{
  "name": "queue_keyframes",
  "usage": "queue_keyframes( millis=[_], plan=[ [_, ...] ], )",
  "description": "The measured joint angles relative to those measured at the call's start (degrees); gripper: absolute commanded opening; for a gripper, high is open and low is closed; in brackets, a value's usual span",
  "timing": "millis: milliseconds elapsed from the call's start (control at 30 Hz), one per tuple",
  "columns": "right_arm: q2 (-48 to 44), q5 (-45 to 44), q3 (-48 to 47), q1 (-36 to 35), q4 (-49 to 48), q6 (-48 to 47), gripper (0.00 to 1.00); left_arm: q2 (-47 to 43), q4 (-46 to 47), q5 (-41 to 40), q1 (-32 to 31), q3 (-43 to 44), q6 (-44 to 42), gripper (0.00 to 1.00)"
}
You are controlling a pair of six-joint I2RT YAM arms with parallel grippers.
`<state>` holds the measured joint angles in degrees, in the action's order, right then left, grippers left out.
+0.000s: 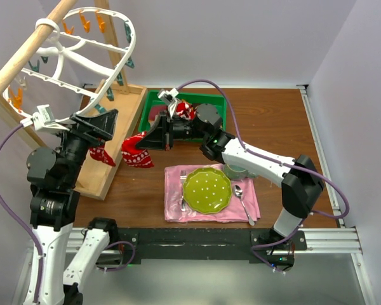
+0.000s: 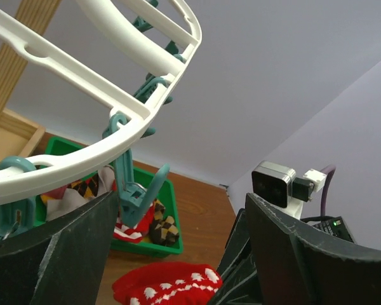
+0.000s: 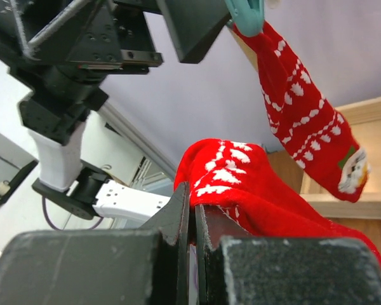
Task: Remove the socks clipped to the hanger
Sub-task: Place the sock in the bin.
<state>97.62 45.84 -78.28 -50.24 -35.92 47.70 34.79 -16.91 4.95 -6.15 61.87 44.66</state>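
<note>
We see the left hand (image 1: 101, 125) raised at the lower rim of the white plastic oval drying hanger (image 2: 82, 151), which hangs from a round wooden pole (image 1: 25, 60) at the far left of the brown wooden desk (image 1: 279, 127); its fingers (image 2: 51, 254) stand spread wide and grip nothing. In the left wrist view a teal plastic clip (image 2: 136, 190) on that rim hangs between the two fingers, close to one of them; we cannot tell whether it touches. From a clip on the rim dangles a red knitted sock with a white pattern (image 1: 103, 154), just under the left hand. The right hand (image 1: 151, 138) is closed tight on a second red sock of the same pattern (image 1: 136, 154); it holds this sock in the air over the desk, beside the flat wooden base of the rack (image 1: 124, 117) and apart from the hanger. Behind the right hand sits a green plastic bin (image 1: 216, 96) on the desk; several socks lie in it, among them a dark argyle sock (image 2: 165, 229). Nearer the arms' bases a pink cloth napkin (image 1: 178, 210) lies flat on the desk; a round green plate (image 1: 206, 189) rests on it.
</note>
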Motion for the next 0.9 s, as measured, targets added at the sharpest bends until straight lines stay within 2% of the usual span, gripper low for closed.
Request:
queue_keyframes(
  millis=[200,567,900],
  plan=[
    [-0.02,-1.44,-0.02,0.04,3.69,-2.73,0.00,1.25,-5.20,0.20,0.00,3.43,-1.86,0.87],
    [-0.63,-5.25,-0.02,0.26,10.23,-7.89,0.00,1.31,-9.62,2.32,0.00,3.93,-4.94,0.87],
    [-1.11,-15.89,-3.32,5.75,20.20,-14.27,0.00,1.33,-11.26,10.23,0.00,3.93,-10.01,0.87]
  ],
)
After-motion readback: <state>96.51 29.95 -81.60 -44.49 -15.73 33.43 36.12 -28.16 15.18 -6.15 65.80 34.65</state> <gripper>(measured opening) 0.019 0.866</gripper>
